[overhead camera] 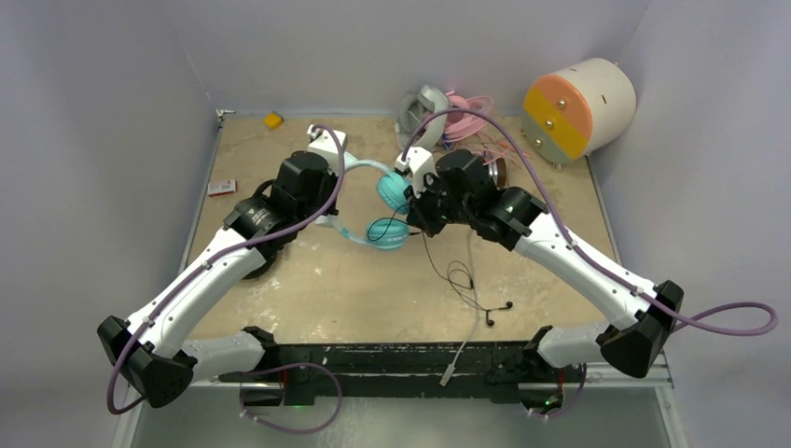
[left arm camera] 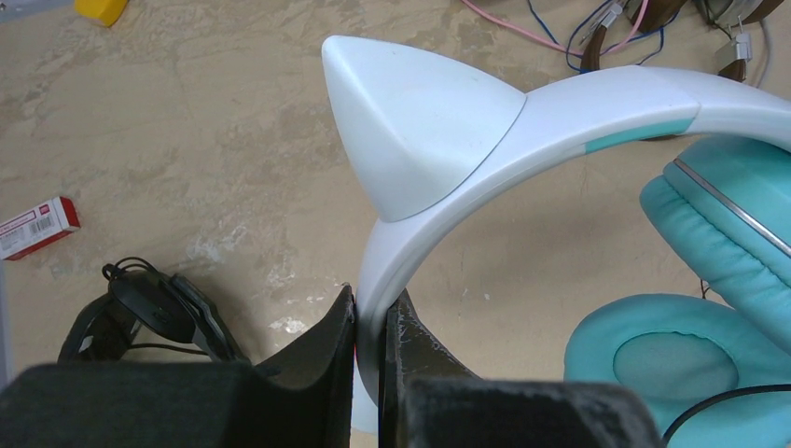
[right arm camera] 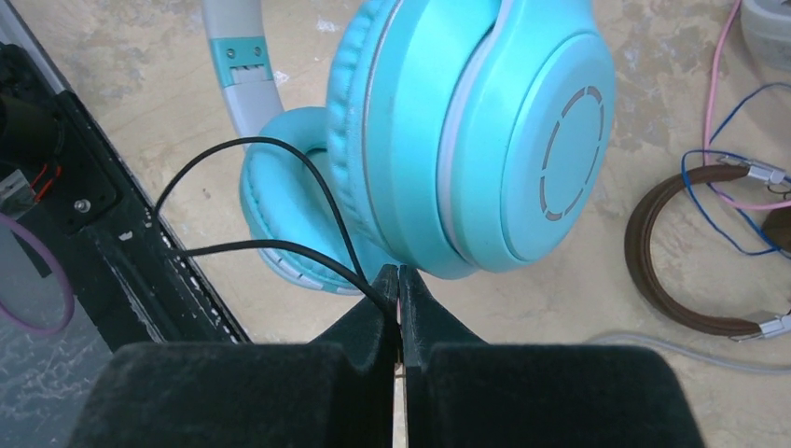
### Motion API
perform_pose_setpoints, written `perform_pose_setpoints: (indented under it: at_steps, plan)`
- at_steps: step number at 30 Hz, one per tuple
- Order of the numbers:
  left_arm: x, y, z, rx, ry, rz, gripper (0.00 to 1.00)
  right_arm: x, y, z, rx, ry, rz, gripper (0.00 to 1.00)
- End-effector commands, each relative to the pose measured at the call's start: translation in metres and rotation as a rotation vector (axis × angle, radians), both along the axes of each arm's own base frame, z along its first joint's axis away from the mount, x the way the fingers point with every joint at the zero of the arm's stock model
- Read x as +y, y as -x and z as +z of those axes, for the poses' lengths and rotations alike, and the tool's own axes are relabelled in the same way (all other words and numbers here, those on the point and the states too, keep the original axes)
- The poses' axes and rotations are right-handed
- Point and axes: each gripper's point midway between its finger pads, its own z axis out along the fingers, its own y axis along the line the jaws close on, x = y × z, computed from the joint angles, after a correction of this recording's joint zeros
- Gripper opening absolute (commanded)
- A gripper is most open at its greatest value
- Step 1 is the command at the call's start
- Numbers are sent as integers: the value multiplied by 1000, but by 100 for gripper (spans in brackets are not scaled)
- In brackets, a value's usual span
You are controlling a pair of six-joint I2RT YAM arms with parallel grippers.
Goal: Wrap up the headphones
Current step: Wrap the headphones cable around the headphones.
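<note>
Tightly closed, left hand (left arm camera: 373,308) on headphones (left arm camera: 709,233) headband (left arm camera: 597,107), right hand (right arm camera: 399,280) on cable (right arm camera: 252,142).

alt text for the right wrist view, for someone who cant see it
The right gripper, shut, pinches the thin black cable just below a round earcup of the teal headphones, above a beige table. A brown headband and a blue wire lie at right.
</note>
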Motion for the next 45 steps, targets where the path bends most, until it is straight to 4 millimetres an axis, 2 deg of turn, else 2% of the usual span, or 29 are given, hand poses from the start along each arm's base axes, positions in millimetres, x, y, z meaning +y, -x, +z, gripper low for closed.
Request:
perform_pose_setpoints:
  at_steps: [1, 6, 9, 15, 21, 29, 33, 38, 41, 45]
  plan:
    - [-13, -6, 41, -89, 139, 2, 0, -4, -6, -6, 4, -2, -77, 0]
    - [-18, -4, 32, -47, 149, -11, 0, -15, -7, -6, -28, 14, -114, 0]
    - [-23, -2, 26, -23, 148, -31, 0, -22, -7, 2, -52, 19, -130, 0]
    - [-20, -2, -11, 51, 56, -31, 0, -36, -15, 23, -113, 70, -167, 0]
    - [-23, 4, -26, 77, 3, -54, 0, -31, -22, 28, -123, 86, -158, 0]
    - [-45, 18, -37, 97, -59, -147, 0, -24, -37, 27, -137, 120, -173, 0]
    - [-53, 28, -37, 111, -50, -190, 0, -23, -41, 15, -134, 157, -164, 0]
    - [-63, 53, -27, 122, -7, -258, 0, -33, -52, 6, -148, 172, -198, 0]
    - [-69, 69, -20, 139, 56, -305, 0, -32, -51, 2, -127, 126, -180, 0]
    - [-77, 86, -10, 162, 162, -346, 0, -24, -45, -2, -98, 22, -132, 5]
